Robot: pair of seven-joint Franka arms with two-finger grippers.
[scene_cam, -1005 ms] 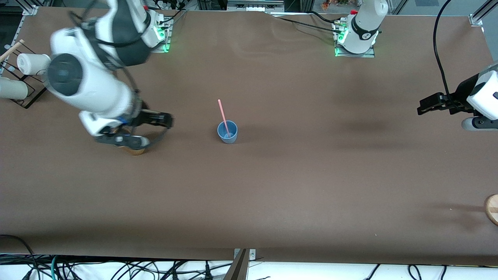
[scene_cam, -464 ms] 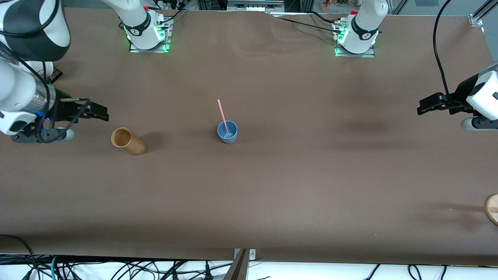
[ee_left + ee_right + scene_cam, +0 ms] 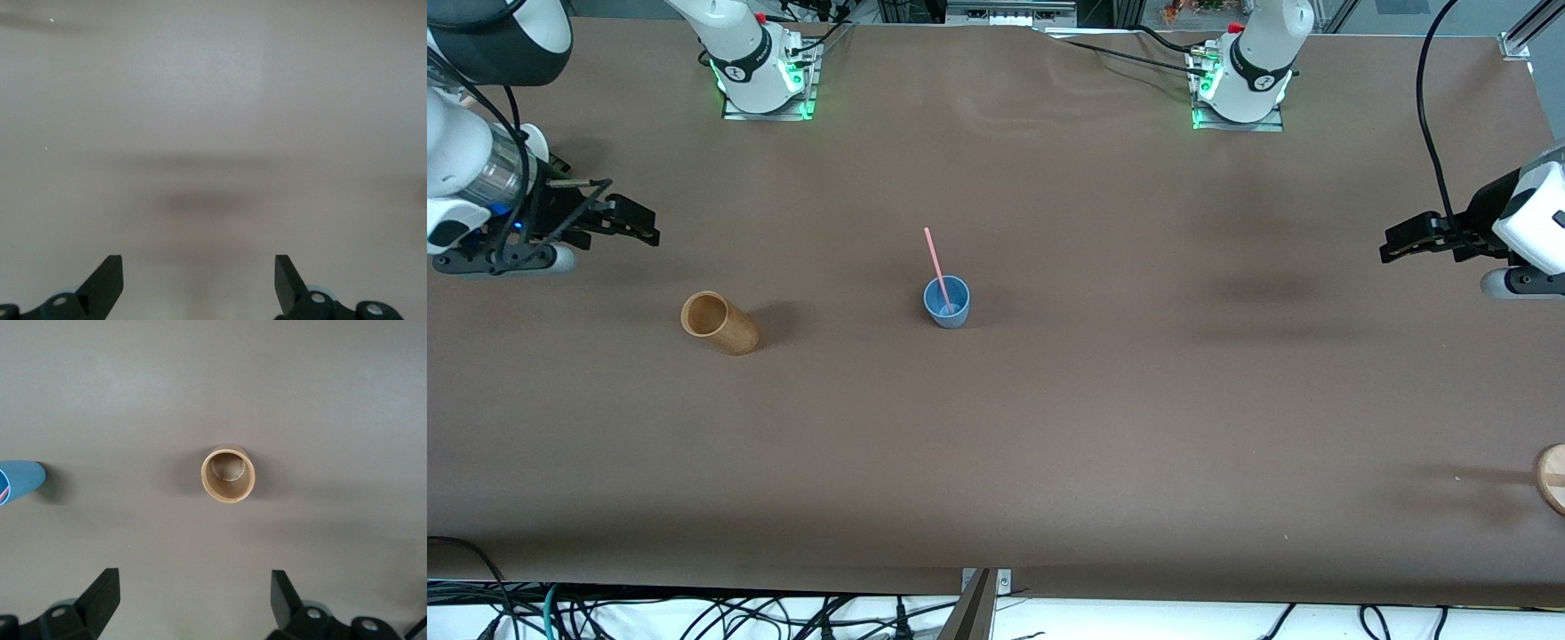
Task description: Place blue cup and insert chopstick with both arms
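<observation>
Mid-table, light-blue cup (image 3: 947,302) holds leaning pink chopstick (image 3: 935,262); left pincer (image 3: 1392,246), right pincer (image 3: 640,229) released.

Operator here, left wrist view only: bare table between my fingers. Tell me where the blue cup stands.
Observer: The blue cup stands upright mid-table, nothing gripping it.
Operator: Report the chopstick.
Observer: The chopstick is in that cup, leaning, its upper end sticking out.
Operator: Give me the right gripper.
Observer: The right gripper is open and empty, over the table at the right arm's end; the tan cup shows in its wrist view.
</observation>
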